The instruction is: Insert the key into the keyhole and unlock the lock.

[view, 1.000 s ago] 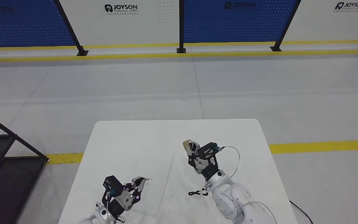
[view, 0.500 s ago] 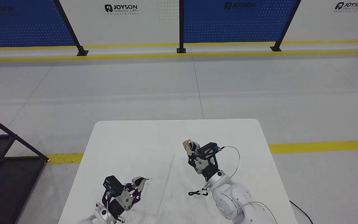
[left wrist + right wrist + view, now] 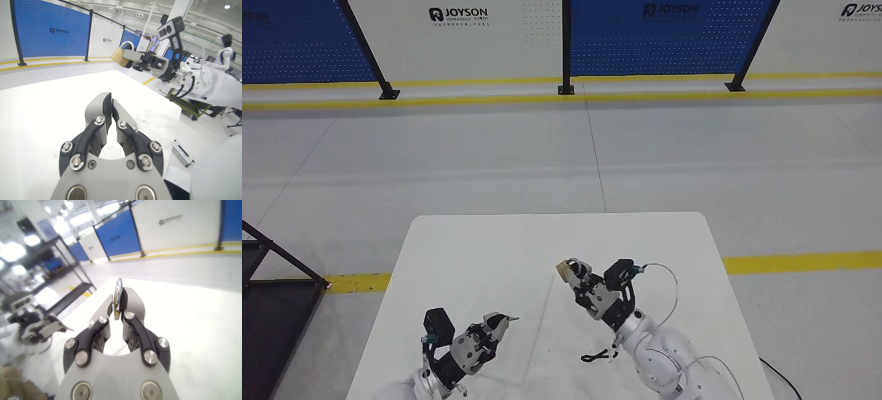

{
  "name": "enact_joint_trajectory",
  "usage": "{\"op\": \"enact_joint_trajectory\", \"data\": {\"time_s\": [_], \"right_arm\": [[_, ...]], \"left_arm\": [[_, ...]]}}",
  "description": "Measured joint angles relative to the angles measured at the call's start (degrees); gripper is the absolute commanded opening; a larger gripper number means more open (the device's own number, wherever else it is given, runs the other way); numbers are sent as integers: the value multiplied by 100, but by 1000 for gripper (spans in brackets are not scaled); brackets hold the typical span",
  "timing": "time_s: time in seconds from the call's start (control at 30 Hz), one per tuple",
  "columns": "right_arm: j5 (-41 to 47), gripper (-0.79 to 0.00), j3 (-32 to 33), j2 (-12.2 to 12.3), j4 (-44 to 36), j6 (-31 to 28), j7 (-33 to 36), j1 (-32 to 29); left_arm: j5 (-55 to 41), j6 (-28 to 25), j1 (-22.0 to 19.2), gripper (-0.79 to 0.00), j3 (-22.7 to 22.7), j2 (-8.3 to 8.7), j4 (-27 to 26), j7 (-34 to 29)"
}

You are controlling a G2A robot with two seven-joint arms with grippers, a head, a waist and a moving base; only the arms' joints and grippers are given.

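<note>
So, right gripper (image 3: 119, 298): clamped on the brass padlock (image 3: 118, 56), up off the table (image 3: 482, 260)
left gripper (image 3: 112, 100): pinched tight on the thin key (image 3: 68, 329), well apart from it

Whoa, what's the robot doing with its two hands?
The right gripper is holding a gold padlock up above the white table. The left gripper is pinching a thin key that pokes out past its fingertips. The two are apart, so the key is not in the keyhole yet.
</note>
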Motion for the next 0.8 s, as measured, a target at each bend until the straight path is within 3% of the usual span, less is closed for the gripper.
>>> {"op": "enact_joint_trajectory", "data": {"time_s": [0.2,0.6,0.8], "right_arm": [[692,-785,19,74,417,-1744,235,147],[679,-785,18,73,415,-1719,239,150],[747,-785,-137,32,321,-1314,49,118]], "left_arm": [[-527,-412,-246,-785,279,-12,155,10],[-556,-409,-261,-785,293,-13,170,-12],[-863,-288,-300,-785,424,-45,175,148]]}}
